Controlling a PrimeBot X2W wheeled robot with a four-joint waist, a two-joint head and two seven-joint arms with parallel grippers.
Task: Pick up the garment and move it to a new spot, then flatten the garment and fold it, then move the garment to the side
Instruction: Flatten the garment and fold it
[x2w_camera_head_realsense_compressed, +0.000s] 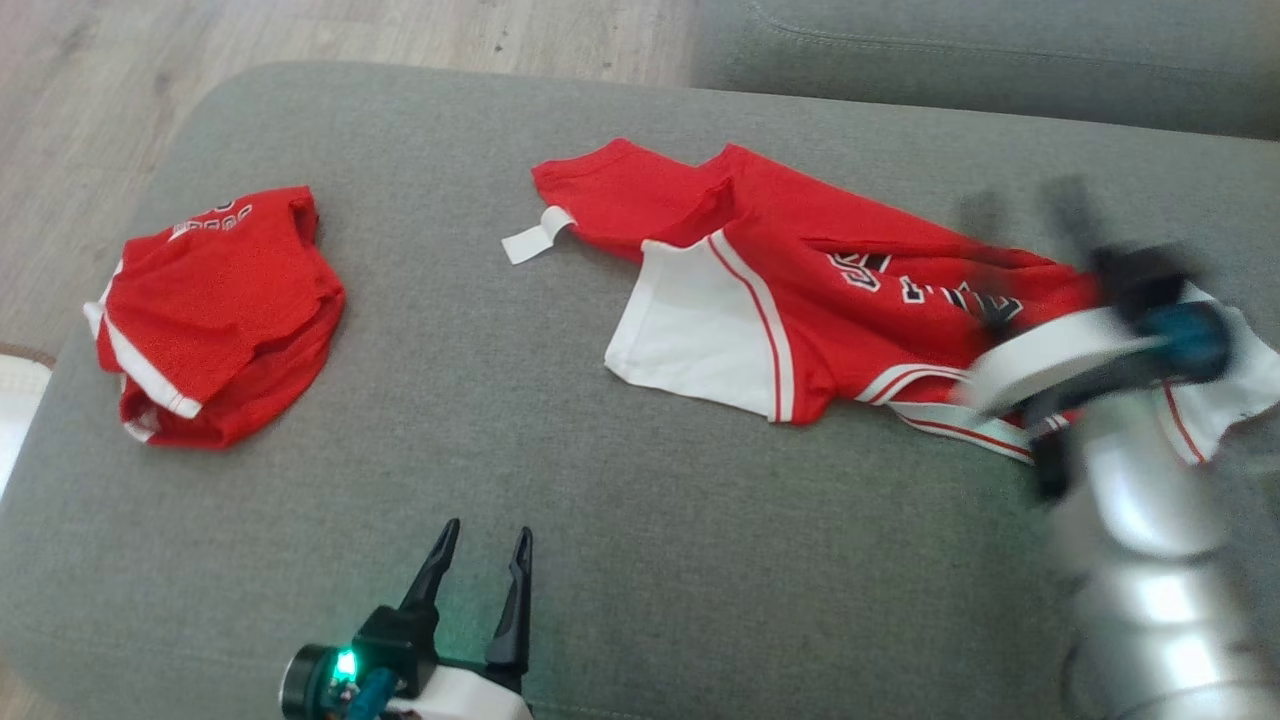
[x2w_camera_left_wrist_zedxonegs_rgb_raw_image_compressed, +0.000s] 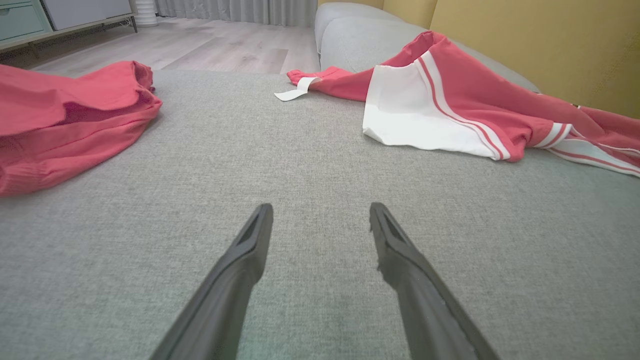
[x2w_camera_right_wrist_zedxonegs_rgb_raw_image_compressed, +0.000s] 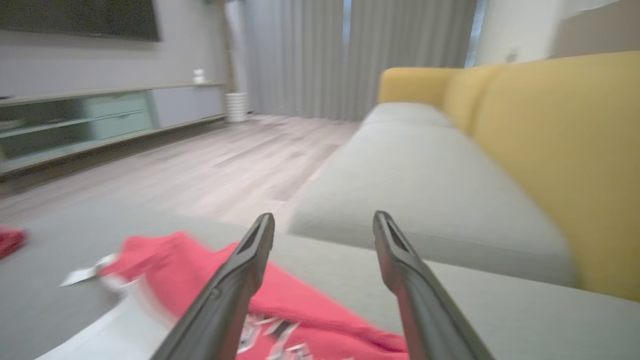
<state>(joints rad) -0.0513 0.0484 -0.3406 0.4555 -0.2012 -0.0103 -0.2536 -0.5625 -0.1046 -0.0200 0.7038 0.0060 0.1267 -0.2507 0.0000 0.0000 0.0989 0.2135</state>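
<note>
The garment (x2w_camera_head_realsense_compressed: 800, 270), a red jersey with white panels, stripes and black lettering, lies spread and rumpled across the right half of the grey cushion (x2w_camera_head_realsense_compressed: 500, 420). A white tag (x2w_camera_head_realsense_compressed: 535, 238) sticks out at its left end. My right gripper (x2w_camera_head_realsense_compressed: 1030, 215), blurred by motion, hovers over the jersey's right part. In the right wrist view the right gripper (x2w_camera_right_wrist_zedxonegs_rgb_raw_image_compressed: 325, 216) stands open and empty above the garment (x2w_camera_right_wrist_zedxonegs_rgb_raw_image_compressed: 300, 300). My left gripper (x2w_camera_head_realsense_compressed: 488, 532) is open near the front edge, and its view shows the left gripper (x2w_camera_left_wrist_zedxonegs_rgb_raw_image_compressed: 321, 207) over bare cushion, well short of the garment (x2w_camera_left_wrist_zedxonegs_rgb_raw_image_compressed: 450, 100).
A second red garment (x2w_camera_head_realsense_compressed: 215, 310) lies bunched at the cushion's left end, also at the left (x2w_camera_left_wrist_zedxonegs_rgb_raw_image_compressed: 60, 120). Wooden floor (x2w_camera_head_realsense_compressed: 100, 100) lies beyond the left edge. A grey sofa seat (x2w_camera_right_wrist_zedxonegs_rgb_raw_image_compressed: 425, 185) with a yellow backrest (x2w_camera_right_wrist_zedxonegs_rgb_raw_image_compressed: 560, 150) stands behind.
</note>
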